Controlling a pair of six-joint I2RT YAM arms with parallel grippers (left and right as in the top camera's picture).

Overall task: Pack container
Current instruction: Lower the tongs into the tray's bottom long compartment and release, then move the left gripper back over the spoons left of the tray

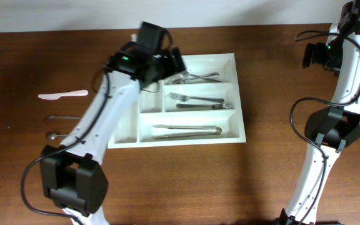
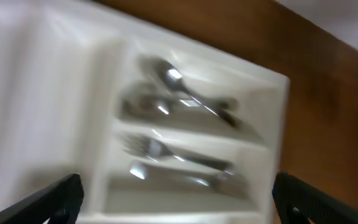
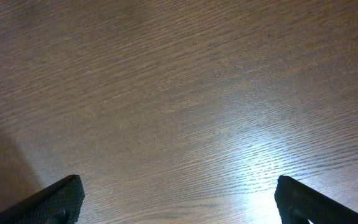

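The white cutlery tray (image 1: 237, 94) lies mid-table. Its long compartments hold spoons (image 1: 195, 77), forks (image 1: 199, 100) and steel tongs (image 1: 186, 130). My left gripper (image 1: 167, 59) hovers over the tray's upper left part, open and empty. The left wrist view, blurred, shows the tray (image 2: 61, 106) with spoons (image 2: 185, 93) and forks (image 2: 173, 158) between the spread fingers (image 2: 176, 199). My right gripper (image 1: 317, 56) is at the far right, away from the tray. Its fingers (image 3: 179, 199) are spread open over bare wood.
Left of the tray lie a white plastic knife (image 1: 63, 95) and two metal utensils (image 1: 63, 117) (image 1: 58, 133), partly hidden by the left arm. The right arm stands along the table's right side.
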